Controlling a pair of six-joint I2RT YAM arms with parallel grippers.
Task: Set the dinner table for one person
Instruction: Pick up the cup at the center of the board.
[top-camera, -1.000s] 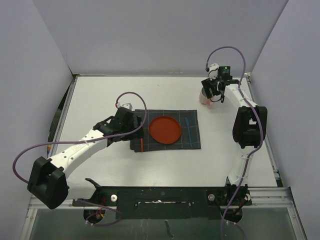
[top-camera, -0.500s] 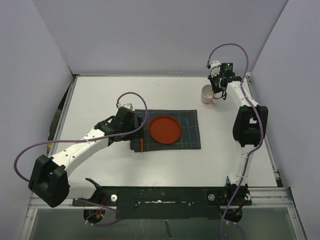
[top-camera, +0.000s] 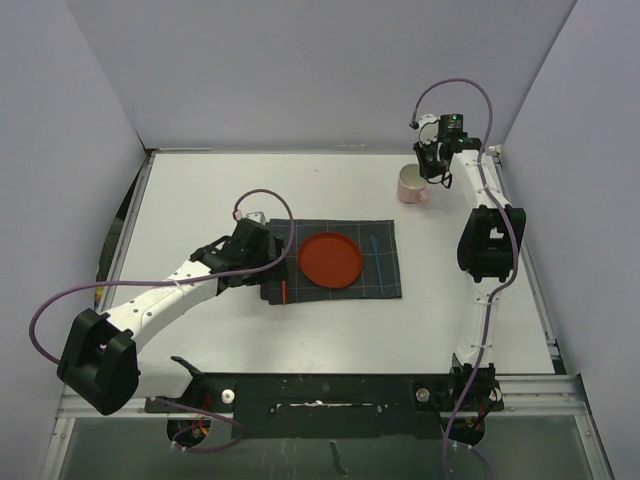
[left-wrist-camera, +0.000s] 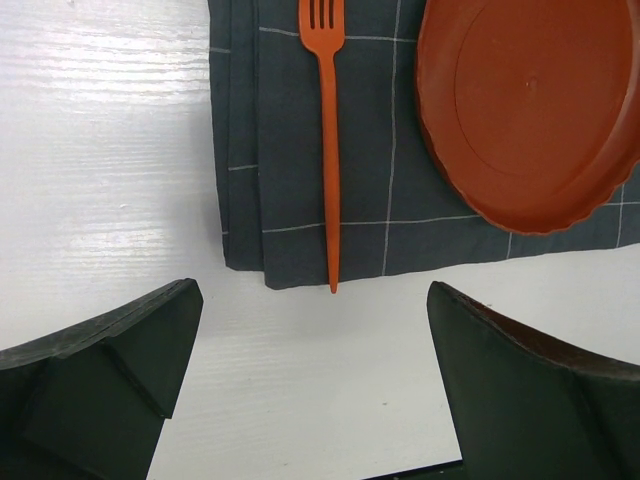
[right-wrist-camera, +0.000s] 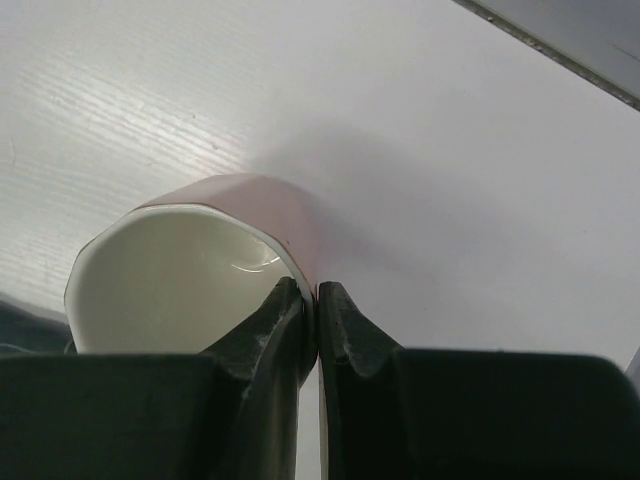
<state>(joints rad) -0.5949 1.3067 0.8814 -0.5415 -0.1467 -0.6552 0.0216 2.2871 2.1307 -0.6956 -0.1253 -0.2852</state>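
A pink cup (top-camera: 410, 185) with a cream inside (right-wrist-camera: 180, 275) is at the far right of the white dinner table (top-camera: 200, 190). My right gripper (top-camera: 430, 170) (right-wrist-camera: 317, 292) is shut on its rim, one finger inside and one outside. A dark grid-lined mat (top-camera: 385, 275) (left-wrist-camera: 270, 150) carries a red-orange plate (top-camera: 330, 259) (left-wrist-camera: 530, 100), an orange fork (top-camera: 284, 290) (left-wrist-camera: 328, 150) on its left and a thin blue utensil (top-camera: 377, 245) on its right. My left gripper (top-camera: 268, 262) (left-wrist-camera: 312, 300) hangs open over bare table just off the fork's handle end, holding nothing.
Thin metal rails (top-camera: 125, 235) edge the table, and pale walls close it in on three sides. The right arm's elbow (top-camera: 488, 245) rises near the right rail. Purple cables (top-camera: 262, 195) loop off both arms.
My right gripper has closed on the cup's rim and shifted slightly toward the far wall; the cup now shows beside it. The left arm has not moved.
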